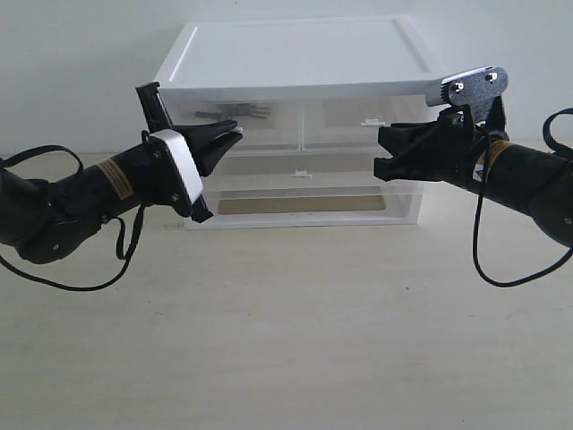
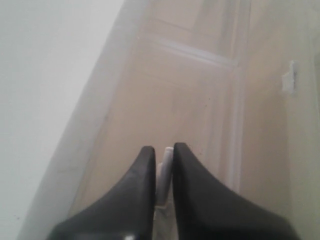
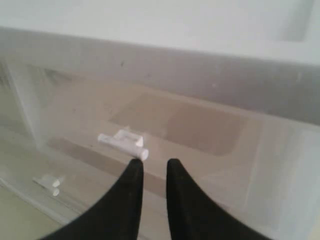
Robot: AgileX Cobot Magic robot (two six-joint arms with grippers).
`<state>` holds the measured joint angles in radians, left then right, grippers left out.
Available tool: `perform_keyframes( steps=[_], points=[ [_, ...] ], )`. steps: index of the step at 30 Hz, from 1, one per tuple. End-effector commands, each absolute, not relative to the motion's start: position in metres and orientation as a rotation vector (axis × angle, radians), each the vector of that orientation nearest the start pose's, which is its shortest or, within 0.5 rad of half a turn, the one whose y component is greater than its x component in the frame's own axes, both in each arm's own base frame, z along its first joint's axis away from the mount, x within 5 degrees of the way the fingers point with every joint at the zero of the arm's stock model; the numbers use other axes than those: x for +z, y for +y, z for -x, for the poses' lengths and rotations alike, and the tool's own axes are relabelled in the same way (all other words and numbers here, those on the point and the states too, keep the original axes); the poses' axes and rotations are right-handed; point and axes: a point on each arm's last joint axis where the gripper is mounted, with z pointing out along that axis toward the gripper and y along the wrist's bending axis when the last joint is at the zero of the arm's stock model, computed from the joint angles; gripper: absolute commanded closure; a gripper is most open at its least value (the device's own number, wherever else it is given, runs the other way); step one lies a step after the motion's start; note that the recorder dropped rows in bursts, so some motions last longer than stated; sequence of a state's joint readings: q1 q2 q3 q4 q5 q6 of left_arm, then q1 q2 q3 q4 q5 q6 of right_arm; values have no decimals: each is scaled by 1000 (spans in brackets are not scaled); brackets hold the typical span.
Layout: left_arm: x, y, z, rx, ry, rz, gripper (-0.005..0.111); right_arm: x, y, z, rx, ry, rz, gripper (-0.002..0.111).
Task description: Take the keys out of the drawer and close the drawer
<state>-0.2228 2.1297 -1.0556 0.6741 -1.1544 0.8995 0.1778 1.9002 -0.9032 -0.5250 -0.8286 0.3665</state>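
Observation:
The keys (image 1: pixel 235 113) show as a dark bunch through the clear front of the drawer (image 1: pixel 269 134), the top left one under the organizer's white lid; no blue fob shows. My left gripper (image 1: pixel 236 131) is at that drawer's front. In the left wrist view it (image 2: pixel 163 149) is shut on the drawer's white tab handle (image 2: pixel 164 170), which is pinched between the black fingers. My right gripper (image 1: pixel 381 150) hovers open in front of the twin right drawer (image 1: pixel 345 130). In the right wrist view its (image 3: pixel 153 164) fingertips sit just beside that drawer's white tab (image 3: pixel 122 141) with nothing between them.
The full-width drawer (image 1: pixel 304 193) lies below the top pair, its small tab (image 1: pixel 302 173) in the middle. The organizer's white lid (image 1: pixel 295 54) stands against a pale wall. Bare wooden tabletop (image 1: pixel 286 331) stretches in front. Black cables hang from both arms.

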Motion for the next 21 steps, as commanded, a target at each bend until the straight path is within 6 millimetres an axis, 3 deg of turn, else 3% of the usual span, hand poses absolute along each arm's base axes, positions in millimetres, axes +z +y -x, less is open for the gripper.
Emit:
perform_keyframes(
  steps=[1,12,21],
  points=[
    [146,-134,-401,438,862,-1319,102,186,95,-375,439,1659,370,91],
    [143,-135,-394,428,840,-1346,102,185,93,-376,417,1677,348,91],
    [153,-154,-369,382,788,-1370,102,185,92,-376,417,1678,337,91]
  ],
)
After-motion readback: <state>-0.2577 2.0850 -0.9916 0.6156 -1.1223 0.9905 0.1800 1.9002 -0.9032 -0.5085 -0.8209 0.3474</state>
